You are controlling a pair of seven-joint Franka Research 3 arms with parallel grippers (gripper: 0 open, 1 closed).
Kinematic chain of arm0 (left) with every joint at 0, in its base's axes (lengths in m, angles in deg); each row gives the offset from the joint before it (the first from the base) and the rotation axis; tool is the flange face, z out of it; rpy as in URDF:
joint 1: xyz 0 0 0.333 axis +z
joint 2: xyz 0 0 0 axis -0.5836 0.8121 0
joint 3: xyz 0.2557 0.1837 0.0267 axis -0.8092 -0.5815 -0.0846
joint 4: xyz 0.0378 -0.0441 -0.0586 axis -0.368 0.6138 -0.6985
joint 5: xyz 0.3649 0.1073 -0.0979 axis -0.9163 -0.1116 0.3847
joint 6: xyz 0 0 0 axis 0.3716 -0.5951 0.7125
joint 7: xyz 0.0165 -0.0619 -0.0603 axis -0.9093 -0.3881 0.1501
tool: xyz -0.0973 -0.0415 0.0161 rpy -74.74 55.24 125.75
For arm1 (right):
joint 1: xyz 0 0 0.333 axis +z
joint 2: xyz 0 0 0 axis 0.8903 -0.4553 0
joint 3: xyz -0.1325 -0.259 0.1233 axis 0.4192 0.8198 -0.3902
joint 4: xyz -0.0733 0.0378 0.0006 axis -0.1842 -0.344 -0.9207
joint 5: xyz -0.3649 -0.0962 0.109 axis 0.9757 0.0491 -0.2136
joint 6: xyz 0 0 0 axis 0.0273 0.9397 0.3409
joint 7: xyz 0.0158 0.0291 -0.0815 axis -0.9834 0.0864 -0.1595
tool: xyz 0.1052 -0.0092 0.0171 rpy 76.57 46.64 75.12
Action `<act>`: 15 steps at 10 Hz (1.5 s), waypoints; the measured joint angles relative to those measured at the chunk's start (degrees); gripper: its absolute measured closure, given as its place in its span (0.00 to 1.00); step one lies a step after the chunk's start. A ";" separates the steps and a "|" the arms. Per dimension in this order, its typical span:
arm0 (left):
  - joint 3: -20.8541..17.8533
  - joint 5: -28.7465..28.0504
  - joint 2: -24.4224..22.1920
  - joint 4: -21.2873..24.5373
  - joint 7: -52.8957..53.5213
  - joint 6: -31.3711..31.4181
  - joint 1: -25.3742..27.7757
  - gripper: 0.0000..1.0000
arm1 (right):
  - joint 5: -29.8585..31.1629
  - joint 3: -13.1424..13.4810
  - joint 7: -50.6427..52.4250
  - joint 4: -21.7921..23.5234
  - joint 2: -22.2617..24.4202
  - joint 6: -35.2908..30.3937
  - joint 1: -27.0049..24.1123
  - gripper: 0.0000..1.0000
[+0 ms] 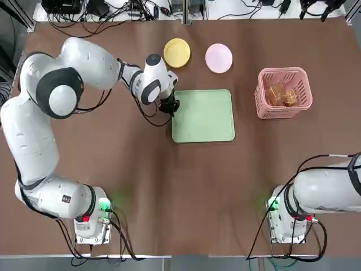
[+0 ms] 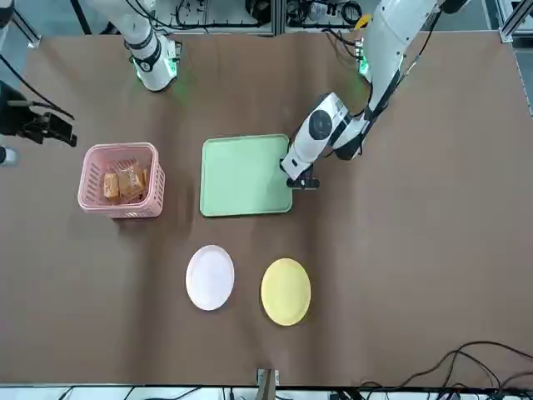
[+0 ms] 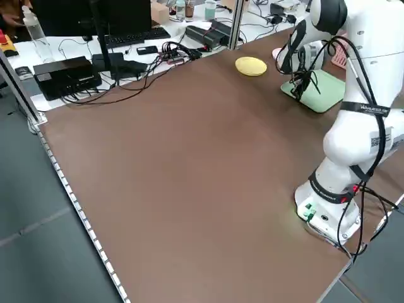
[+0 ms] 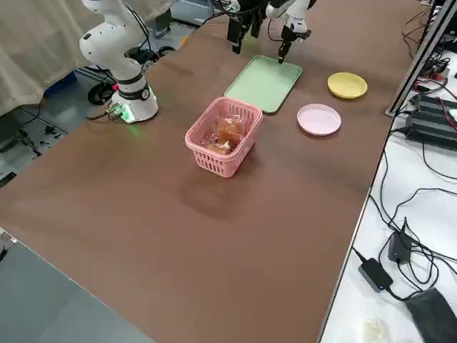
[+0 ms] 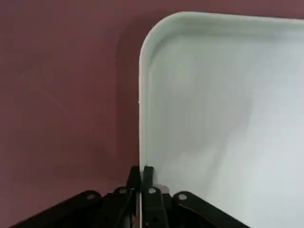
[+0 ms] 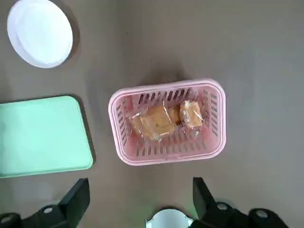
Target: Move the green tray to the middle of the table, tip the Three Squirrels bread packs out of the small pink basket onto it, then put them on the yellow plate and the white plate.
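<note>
The left gripper (image 5: 142, 168) was clamped on the left rim of the green tray (image 1: 203, 116), which lay near the worktop's middle; a sideways pull might have swung it or slipped that thin edge free. The right gripper (image 6: 142, 190), fingers wide apart, hung toward the worktop's right edge; a crooked lift of the pink basket (image 1: 284, 92) could have spilled the bread packs (image 1: 282, 95) early. Beyond the tray's far edge, the yellow plate (image 1: 176, 53) and white plate (image 1: 219, 58) left little room; nearer the robot, the worktop (image 1: 186, 197) lay open.

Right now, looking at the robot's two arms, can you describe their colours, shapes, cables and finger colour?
Both arms are glossy white with rounded, tubular segments, black bands at the joints and loose black cables. Green and red lights mark the bases. The left gripper and right gripper have slim black fingers.
</note>
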 joint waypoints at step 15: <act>-8.16 -1.89 -13.45 -33.18 24.48 -36.90 22.81 0.00 | 0.01 -0.81 -0.05 43.03 2.79 44.34 9.45 0.13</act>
